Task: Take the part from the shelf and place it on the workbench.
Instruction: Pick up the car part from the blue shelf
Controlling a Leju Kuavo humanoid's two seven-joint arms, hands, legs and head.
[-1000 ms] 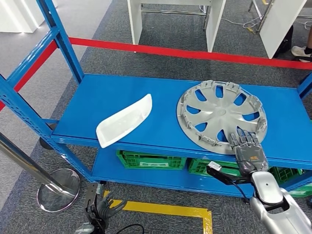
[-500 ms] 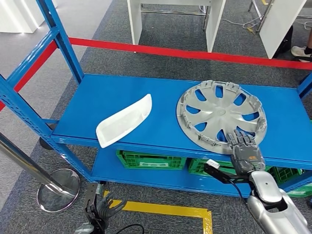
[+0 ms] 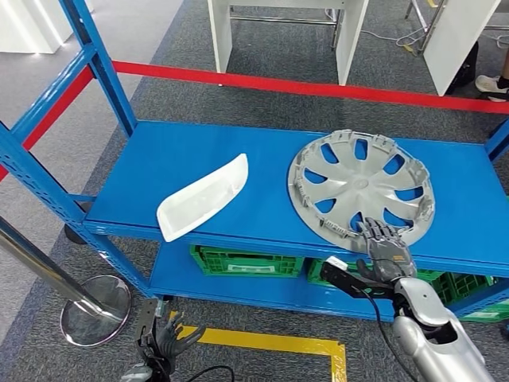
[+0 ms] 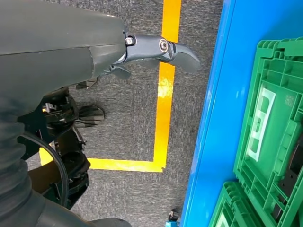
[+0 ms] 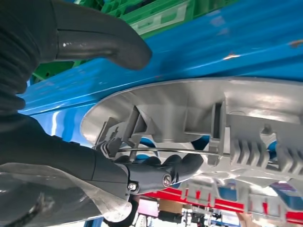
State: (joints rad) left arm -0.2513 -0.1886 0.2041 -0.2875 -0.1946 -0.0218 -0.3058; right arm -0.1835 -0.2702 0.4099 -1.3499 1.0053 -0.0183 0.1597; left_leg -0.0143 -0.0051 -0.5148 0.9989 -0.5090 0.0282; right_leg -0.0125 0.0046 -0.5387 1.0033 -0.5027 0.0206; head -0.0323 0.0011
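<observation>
A silver hubcap [image 3: 360, 187] lies on the right part of the blue shelf [image 3: 180, 159], its near rim over the front edge. My right hand [image 3: 384, 251] is at that near rim, not yet gripping it. In the right wrist view its dark fingers [image 5: 157, 172] hook inside the ribbed rim of the hubcap [image 5: 200, 109] and the thumb [image 5: 103, 40] sits on the other side, by the shelf's edge. A white curved plastic part [image 3: 203, 197] lies on the shelf's left half. My left hand [image 3: 165, 344] hangs low near the floor, fingers apart and holding nothing.
Green crates [image 3: 246, 261] fill the lower shelf level. A yellow floor line [image 3: 270, 342] runs in front of the shelf. A chrome post base [image 3: 96, 309] stands at the left. Red barrier tape [image 3: 300, 83] and white table legs [image 3: 222, 32] lie beyond.
My right hand has drawn back toward me and a little left, and the hubcap's near rim has shifted with it. The left hand and white part have not moved.
</observation>
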